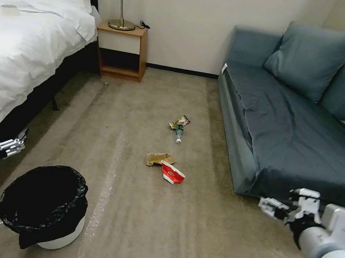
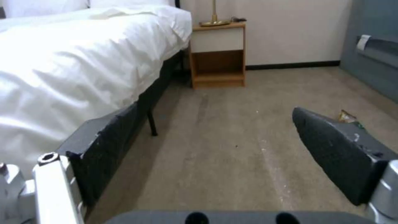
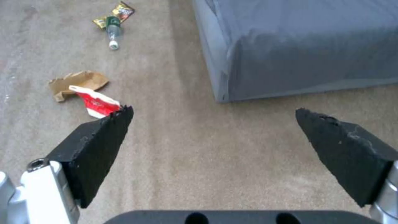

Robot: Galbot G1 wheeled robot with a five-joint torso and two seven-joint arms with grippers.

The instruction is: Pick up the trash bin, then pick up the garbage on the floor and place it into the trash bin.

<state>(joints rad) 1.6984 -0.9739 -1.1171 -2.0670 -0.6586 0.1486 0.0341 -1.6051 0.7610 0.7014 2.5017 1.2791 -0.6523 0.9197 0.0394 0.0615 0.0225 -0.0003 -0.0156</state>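
Down by the bed [image 1: 15,47], the bin [image 1: 43,204] stands just below the left gripper [image 1: 16,145], the nearer one. Both jaws gape open and hold nothing; the right gripper [image 1: 266,205] hangs well apart by the sofa [image 1: 293,135].

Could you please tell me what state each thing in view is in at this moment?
trash bin: upright on the carpet, black liner over its rim, not held.
brown paper bag: crumpled, on the floor.
red-and-white carton: flattened, touching the bag.
bottle: lying on its side, capped.
gold wrapper: crumpled, beside the bottle.
left gripper: open, empty, above the bin.
right gripper: open, empty, near the sofa.
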